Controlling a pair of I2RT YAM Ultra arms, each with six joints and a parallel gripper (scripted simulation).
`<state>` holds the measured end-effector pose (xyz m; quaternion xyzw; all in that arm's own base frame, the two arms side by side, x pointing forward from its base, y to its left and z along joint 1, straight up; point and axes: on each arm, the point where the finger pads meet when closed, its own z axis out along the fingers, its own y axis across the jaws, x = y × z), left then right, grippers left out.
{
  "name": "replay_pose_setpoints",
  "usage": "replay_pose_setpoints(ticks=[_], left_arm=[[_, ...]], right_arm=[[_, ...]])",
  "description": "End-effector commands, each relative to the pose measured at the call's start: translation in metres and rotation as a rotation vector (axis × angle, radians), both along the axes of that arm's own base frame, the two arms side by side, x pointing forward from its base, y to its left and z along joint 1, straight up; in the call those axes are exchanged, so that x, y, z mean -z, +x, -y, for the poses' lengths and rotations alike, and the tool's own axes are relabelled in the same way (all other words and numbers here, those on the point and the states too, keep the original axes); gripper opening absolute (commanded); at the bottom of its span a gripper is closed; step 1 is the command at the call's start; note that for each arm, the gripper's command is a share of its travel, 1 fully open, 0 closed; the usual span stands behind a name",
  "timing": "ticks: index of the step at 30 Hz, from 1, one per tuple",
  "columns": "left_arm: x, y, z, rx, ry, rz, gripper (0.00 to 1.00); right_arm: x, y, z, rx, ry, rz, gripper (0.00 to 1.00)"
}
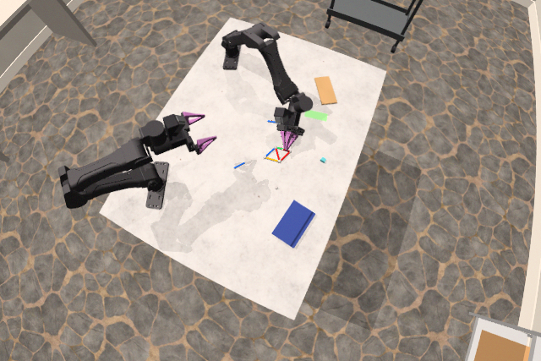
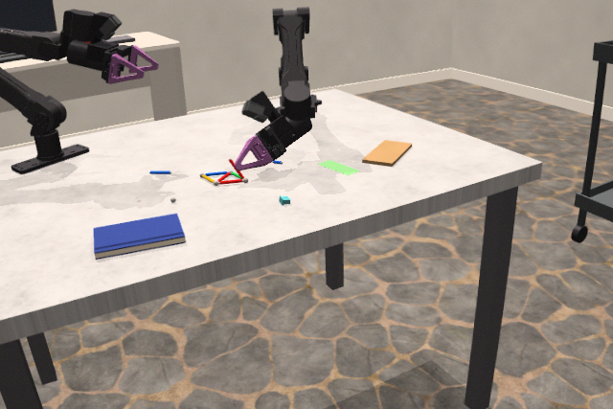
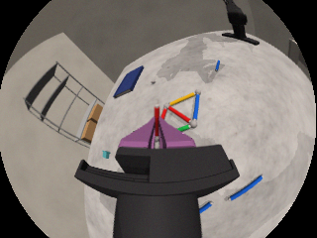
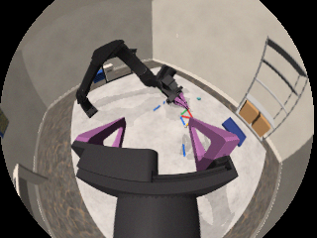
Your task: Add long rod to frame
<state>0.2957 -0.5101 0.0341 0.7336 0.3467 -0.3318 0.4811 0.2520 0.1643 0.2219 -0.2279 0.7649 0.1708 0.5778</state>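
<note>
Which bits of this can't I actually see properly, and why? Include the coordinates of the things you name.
- Lower end of the red rod held by the left gripper (image 1: 286,149) (image 2: 238,168) (image 3: 157,130) (image 4: 186,106): left wrist view, fingers crowd it; whether it touches a ball is unclear.
- One blue rod (image 1: 271,121): top view, partly covered by the left arm.
- Right arm's base: right wrist view, outside the picture.
- Lone ball (image 1: 276,188): top view, too small for detail.

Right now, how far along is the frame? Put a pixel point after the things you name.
A flat frame (image 1: 273,160) (image 2: 209,178) of coloured rods and steel balls is joined. The left gripper (image 1: 286,148) (image 2: 238,167) (image 3: 157,120) holds a red rod (image 2: 232,164) (image 3: 157,119), tilted over it. Left: closing the 3D shape.
</note>
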Motion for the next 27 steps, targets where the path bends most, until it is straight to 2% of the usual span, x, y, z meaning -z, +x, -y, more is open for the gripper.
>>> replay_pose_setpoints(ticks=[1, 7, 11, 18, 20, 27], left_arm=[[-0.015, 0.012, 0.004, -0.001, -0.035, 0.030, 0.00], [-0.016, 0.011, 0.003, -0.004, -0.033, 0.029, 0.00], [-0.016, 0.011, 0.003, -0.005, -0.032, 0.027, 0.00], [-0.016, 0.011, 0.003, -0.005, -0.032, 0.027, 0.00], [-0.016, 0.011, 0.003, -0.005, -0.032, 0.027, 0.00], [-0.016, 0.011, 0.003, -0.005, -0.032, 0.027, 0.00]], right_arm=[[-0.003, -0.002, 0.003, 0.005, 0.005, 0.003, 1.00], [-0.003, -0.003, 0.002, -0.004, 0.007, 0.003, 1.00], [-0.002, 0.007, 0.000, -0.006, -0.004, -0.016, 1.00], [0.035, 0.059, 0.013, 0.092, -0.106, -0.208, 1.00], [0.035, 0.059, 0.013, 0.092, -0.106, -0.208, 1.00], [0.080, 0.118, 0.025, 0.194, -0.211, -0.437, 1.00]])
